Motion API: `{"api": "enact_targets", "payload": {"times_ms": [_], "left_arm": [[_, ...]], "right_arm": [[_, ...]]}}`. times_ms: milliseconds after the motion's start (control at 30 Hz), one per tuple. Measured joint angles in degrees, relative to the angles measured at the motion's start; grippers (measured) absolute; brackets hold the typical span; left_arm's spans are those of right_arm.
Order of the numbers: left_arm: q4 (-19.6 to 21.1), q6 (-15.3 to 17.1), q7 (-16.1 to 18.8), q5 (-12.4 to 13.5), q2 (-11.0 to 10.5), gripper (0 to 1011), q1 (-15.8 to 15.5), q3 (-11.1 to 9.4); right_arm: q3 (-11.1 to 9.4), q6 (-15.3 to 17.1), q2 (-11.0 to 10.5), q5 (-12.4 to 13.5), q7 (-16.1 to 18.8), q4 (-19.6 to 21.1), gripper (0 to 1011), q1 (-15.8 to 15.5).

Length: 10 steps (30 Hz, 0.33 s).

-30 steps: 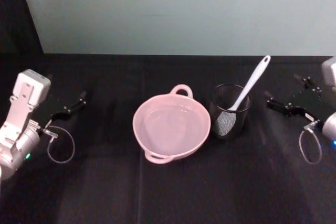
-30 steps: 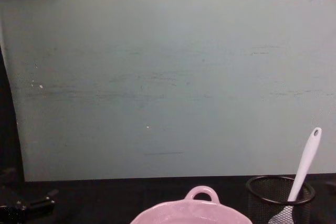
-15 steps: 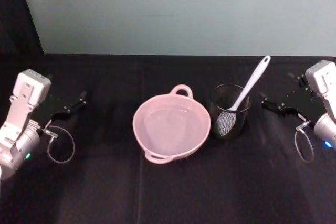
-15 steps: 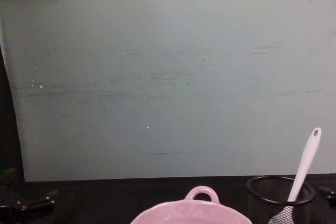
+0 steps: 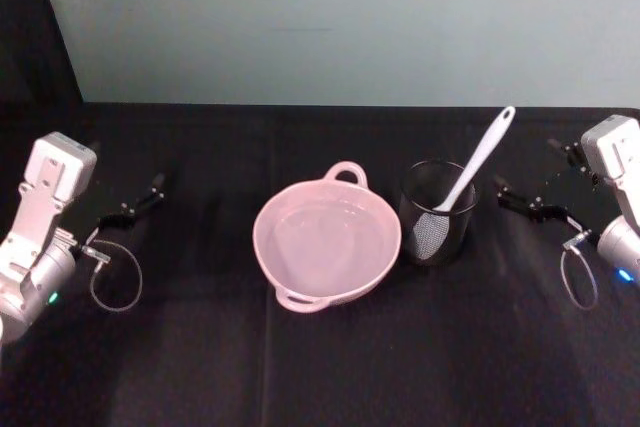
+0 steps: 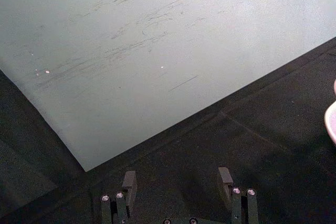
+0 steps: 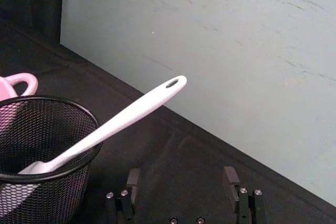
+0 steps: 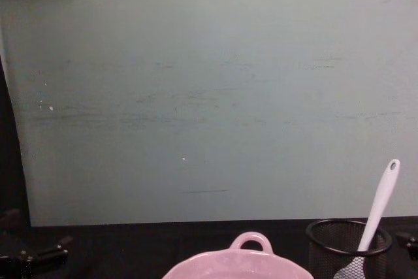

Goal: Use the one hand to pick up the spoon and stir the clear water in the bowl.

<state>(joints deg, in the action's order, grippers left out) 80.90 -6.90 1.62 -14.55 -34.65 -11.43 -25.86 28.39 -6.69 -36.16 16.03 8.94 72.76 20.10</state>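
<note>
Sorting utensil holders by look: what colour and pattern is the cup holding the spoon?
Black wire mesh cup, clearest in the right wrist view; the white spoon leans inside.

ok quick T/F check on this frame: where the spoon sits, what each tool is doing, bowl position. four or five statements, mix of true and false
1. The spoon stands in the black mesh cup. True.
2. The right tool is shut on the spoon. False: it is open, to the right of the cup and apart from it.
3. The bowl sits left of the mesh cup. True.
4. The left tool is over the bowl. False: it is open, far to the left.
5. The spoon's head lies in the bowl. False: it is down inside the cup.
</note>
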Motion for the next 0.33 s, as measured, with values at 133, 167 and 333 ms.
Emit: {"api": "enact_targets", "payload": {"times_ms": [133, 167, 333], "left_arm": [[0.0, 0.0, 0.0, 0.0, 0.0, 1011, 0.0, 0.0], [0.0, 0.0, 0.0, 0.0, 0.0, 1011, 0.0, 0.0], [0.0, 0.0, 0.0, 0.0, 0.0, 1011, 0.0, 0.0]], "right_arm": [[0.02, 0.0, -0.02, 0.01, 0.0, 0.02, 1002, 0.0], [0.02, 0.0, -0.02, 0.01, 0.0, 0.02, 1003, 0.0], [0.04, 0.01, -0.05, 0.03, 0.0, 0.05, 1003, 0.0]]}}
